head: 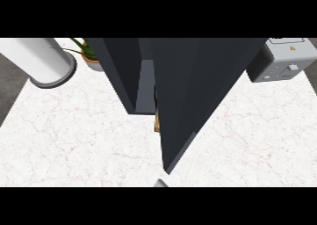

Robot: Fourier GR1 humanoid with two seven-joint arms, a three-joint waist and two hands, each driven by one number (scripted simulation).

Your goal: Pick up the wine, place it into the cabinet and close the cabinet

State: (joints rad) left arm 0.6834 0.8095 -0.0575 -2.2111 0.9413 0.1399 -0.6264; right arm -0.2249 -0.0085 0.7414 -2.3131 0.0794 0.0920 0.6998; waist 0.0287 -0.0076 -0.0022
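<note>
Wine: only a small brown sliver (157, 124) shows in the gap between the tall dark grey cabinet (118, 70) and its open dark door (193, 88). It is probably the wine bottle, standing at the cabinet's mouth, but too little is visible to confirm this.

Door: it is swung out toward the near edge of the white marble table (70, 140) and hides most of the interior.

Hands: neither is visible, so their state cannot be told.

Risks:
- If the bottle sits at the threshold, the closing door could strike or tip it.
- With the interior hidden, placement cannot be checked.

The grey toaster (284, 59) at the far right corner stands apart from the door's path.
</note>
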